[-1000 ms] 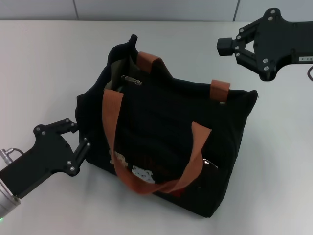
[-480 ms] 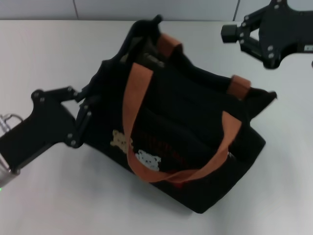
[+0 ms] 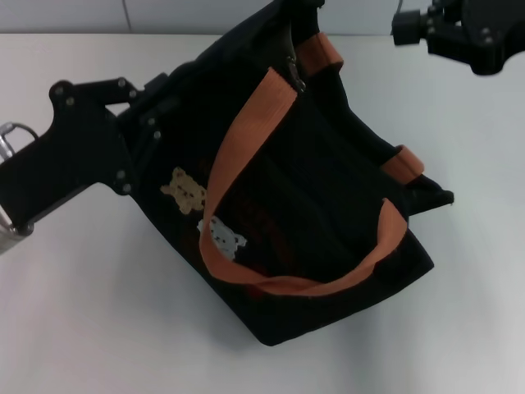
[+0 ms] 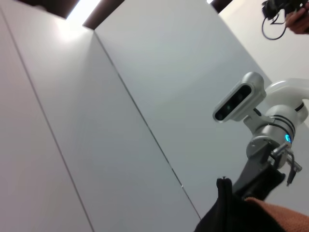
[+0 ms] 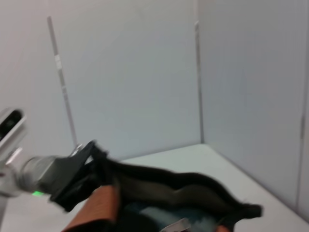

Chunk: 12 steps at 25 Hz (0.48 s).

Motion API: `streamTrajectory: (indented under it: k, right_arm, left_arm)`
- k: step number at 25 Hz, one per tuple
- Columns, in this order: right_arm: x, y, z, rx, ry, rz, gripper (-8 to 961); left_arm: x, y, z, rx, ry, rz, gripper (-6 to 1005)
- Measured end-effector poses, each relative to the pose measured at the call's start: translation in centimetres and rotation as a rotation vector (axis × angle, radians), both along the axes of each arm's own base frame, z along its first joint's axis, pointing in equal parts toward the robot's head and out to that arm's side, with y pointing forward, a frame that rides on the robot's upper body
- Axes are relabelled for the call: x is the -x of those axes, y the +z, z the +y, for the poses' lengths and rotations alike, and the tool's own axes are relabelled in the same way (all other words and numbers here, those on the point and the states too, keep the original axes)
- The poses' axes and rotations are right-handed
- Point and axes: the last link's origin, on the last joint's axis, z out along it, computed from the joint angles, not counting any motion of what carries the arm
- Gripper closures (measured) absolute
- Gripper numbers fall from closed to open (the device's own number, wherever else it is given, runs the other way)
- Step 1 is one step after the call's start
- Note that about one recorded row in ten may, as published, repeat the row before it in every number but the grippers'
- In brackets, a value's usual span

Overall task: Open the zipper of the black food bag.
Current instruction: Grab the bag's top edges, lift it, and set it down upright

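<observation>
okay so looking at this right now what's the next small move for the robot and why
Probably bring the right gripper down toward the zipper pull. The left gripper is clamped on the black food bag at its end, lifting it, and the pull tab shows near the raised top edge, while the right one hangs apart from it.

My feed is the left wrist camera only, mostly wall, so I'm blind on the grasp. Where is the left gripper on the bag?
Observer: In the head view, the left gripper is clamped on one end of the black food bag, and the bag is tilted.
Operator: Where's the zipper pull?
Observer: The silvery pull of the zipper sits near the top of that held end, beside an orange-brown handle.
Operator: And the right arm?
Observer: The right gripper is at the head view's upper right, apart from the bag.
</observation>
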Motion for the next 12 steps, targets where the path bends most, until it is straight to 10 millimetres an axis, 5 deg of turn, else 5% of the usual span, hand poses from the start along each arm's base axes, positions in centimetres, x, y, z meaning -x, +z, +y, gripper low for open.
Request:
streamTrajectory:
  k: [12]
  right_arm:
    - [-0.8, -0.7, -1.0, 0.035, 0.075, -0.085, 947]
  left_arm:
    - [-1.6, -0.2, 0.5, -0.120, -0.154, 0.076, 900]
